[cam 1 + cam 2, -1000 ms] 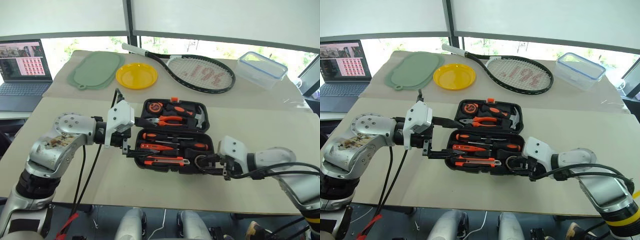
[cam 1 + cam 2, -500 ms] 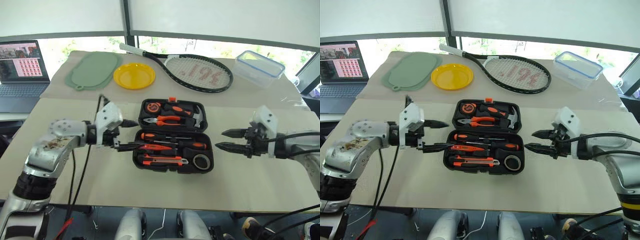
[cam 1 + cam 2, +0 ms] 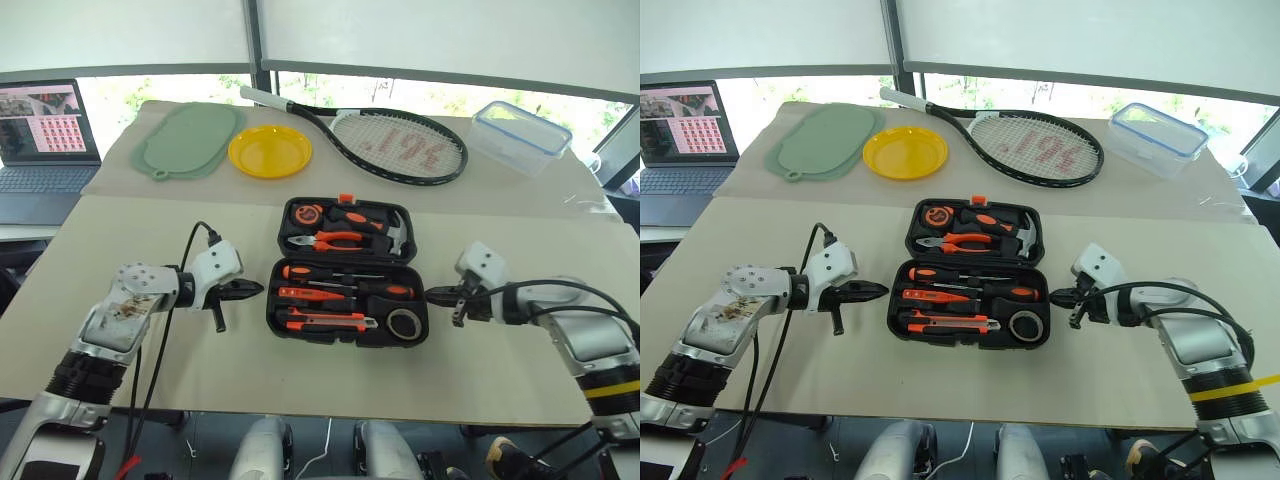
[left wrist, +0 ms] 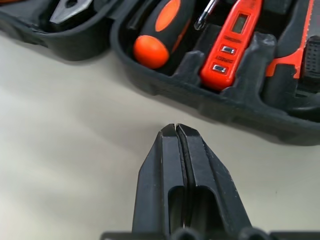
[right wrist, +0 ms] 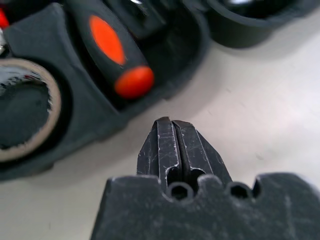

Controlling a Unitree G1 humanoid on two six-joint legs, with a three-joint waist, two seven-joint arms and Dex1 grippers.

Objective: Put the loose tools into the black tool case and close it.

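Both end effectors rest low over the counter with their fingers pressed together and nothing between them. Our left end effector (image 3: pixel 250 290) points at the left end of the black tool case (image 3: pixel 347 272), just beside it and not touching; our right end effector (image 3: pixel 438 295) points at the case's right end, also just short of it.

We see the case lying open near the middle of the beige counter (image 3: pixel 300 370). Its near half holds two black-and-orange screwdrivers (image 3: pixel 345 273), a thin red screwdriver (image 3: pixel 303 294), a utility knife (image 3: pixel 325 322) and a small tape roll (image 3: pixel 404 323), each seated in a recess. Its far half holds orange-handled pliers (image 3: pixel 335 239) and a hammer (image 3: pixel 397 232).

Along the far side of the counter we have a green mat (image 3: pixel 188 140), a yellow plate (image 3: pixel 270 151), a tennis racket (image 3: pixel 385 138) and a clear blue-rimmed box (image 3: pixel 520 138). An open laptop (image 3: pixel 45 135) sits on a separate surface at the far left. Behind the counter, windows with pale blinds (image 3: pixel 130 35) drawn most of the way down show a strip of greenery.
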